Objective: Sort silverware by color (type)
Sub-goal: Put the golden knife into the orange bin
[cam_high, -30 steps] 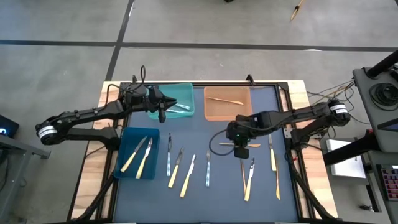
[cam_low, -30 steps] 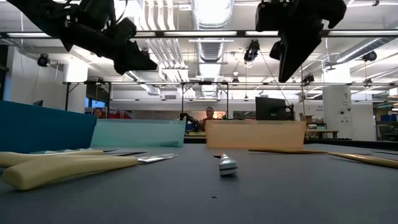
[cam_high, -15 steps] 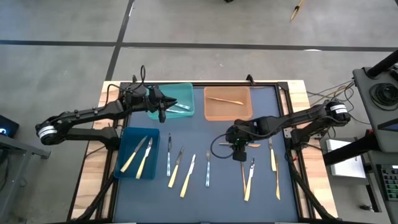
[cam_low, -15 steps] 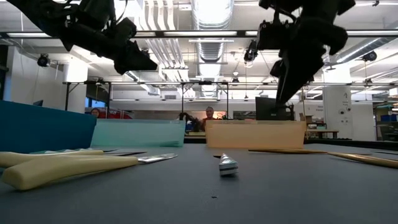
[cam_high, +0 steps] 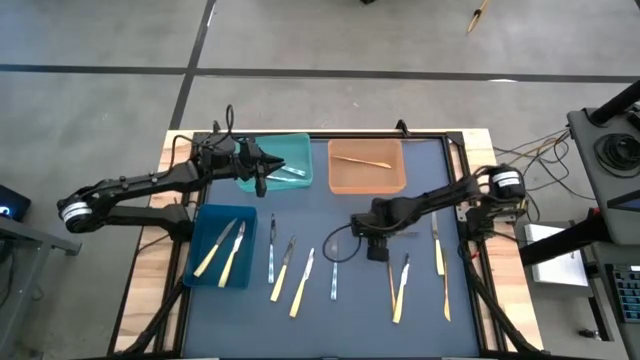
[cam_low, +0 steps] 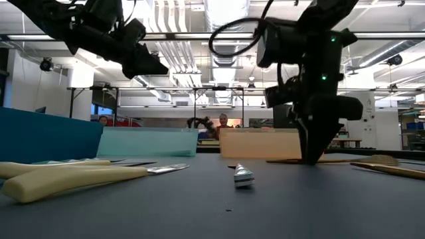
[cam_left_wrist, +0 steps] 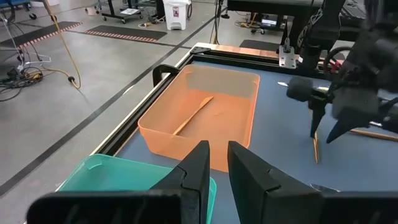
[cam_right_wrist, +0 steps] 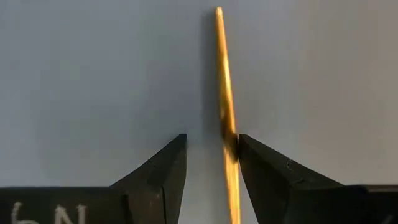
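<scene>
My right gripper [cam_high: 377, 250] is down at the mat, open, fingers pointing down. They straddle a slim orange-tan utensil [cam_right_wrist: 225, 93] that lies flat on the blue mat. The same utensil [cam_left_wrist: 315, 148] also shows in the left wrist view. My left gripper [cam_high: 262, 182] hangs over the teal bin [cam_high: 300, 148], its fingers a narrow gap apart and empty. Loose pale yellow [cam_high: 303, 283], silvery [cam_high: 334, 270] and orange-tan [cam_high: 392, 280] pieces lie flat on the mat. My right gripper comes from above with its fingers across the orange-tan utensil's shaft [cam_right_wrist: 229, 140]. The shaft lies right at one finger's [cam_right_wrist: 261, 168] inner side, far from the other. I cannot tell whether that finger touches it. The utensil lies flat on the mat.
The teal bin holds silvery pieces [cam_high: 291, 173]. The orange bin [cam_high: 345, 185] holds one orange-tan piece, and the dark blue bin [cam_high: 200, 245] holds two pale yellow ones. More utensils [cam_high: 438, 255] lie right of my right gripper. A person [cam_low: 222, 123] sits far behind the table.
My right gripper has come down from high above the mat to its surface. It has shifted a little toward the table's left and near edge, and its fingers have ended up astride the orange-tan utensil.
</scene>
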Tool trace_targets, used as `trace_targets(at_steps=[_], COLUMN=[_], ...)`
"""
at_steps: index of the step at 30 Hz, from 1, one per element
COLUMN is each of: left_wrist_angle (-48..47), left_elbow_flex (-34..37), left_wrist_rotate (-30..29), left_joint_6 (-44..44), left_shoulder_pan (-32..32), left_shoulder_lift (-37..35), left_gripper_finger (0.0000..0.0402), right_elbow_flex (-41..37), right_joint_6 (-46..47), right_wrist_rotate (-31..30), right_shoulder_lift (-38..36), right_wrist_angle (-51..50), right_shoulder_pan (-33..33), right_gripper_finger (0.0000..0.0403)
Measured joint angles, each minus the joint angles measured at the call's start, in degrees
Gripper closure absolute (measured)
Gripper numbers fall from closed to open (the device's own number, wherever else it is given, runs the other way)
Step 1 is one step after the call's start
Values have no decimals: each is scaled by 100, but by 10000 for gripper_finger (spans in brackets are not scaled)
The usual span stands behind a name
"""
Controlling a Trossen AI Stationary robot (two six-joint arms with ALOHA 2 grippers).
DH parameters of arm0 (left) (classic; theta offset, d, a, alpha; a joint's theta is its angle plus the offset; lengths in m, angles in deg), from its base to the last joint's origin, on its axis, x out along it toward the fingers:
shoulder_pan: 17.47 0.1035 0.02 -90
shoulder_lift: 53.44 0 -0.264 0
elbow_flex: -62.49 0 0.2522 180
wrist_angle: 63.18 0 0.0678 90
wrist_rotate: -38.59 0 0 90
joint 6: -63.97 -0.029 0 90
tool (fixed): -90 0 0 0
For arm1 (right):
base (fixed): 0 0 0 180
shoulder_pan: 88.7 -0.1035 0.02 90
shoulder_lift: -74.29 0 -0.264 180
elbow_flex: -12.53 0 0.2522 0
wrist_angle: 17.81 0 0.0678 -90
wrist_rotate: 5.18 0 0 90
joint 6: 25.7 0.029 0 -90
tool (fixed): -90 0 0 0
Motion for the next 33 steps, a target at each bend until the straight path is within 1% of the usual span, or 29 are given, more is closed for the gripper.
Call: trace_targets(at_steps=[8,19,25,29,33], left_wrist_angle=[46,46,172,426,454], left_elbow_flex=[0,0,0,-18,-199], left_wrist_rotate=[-7,-9,-9,-11,-11], left_joint_6=[-28,-107,-160,-213,-453], left_shoulder_pan=[4,4,4,4,4], left_shoulder_lift=[2,2,2,-2,-4], left_gripper_finger=[361,361,361,361,361], right_elbow_flex=[68,51,34,26,234], right_joint_6=[-227,-316,-314,-280,-285], right_wrist_rotate=[80,202,204,83,106], right_shoulder_lift=[221,208,86,-173,-476], right_wrist_angle=[-17,70,91,143,157], right_shoulder_pan=[79,111,111,126,122], right_gripper_finger=[293,382,383,384,384])
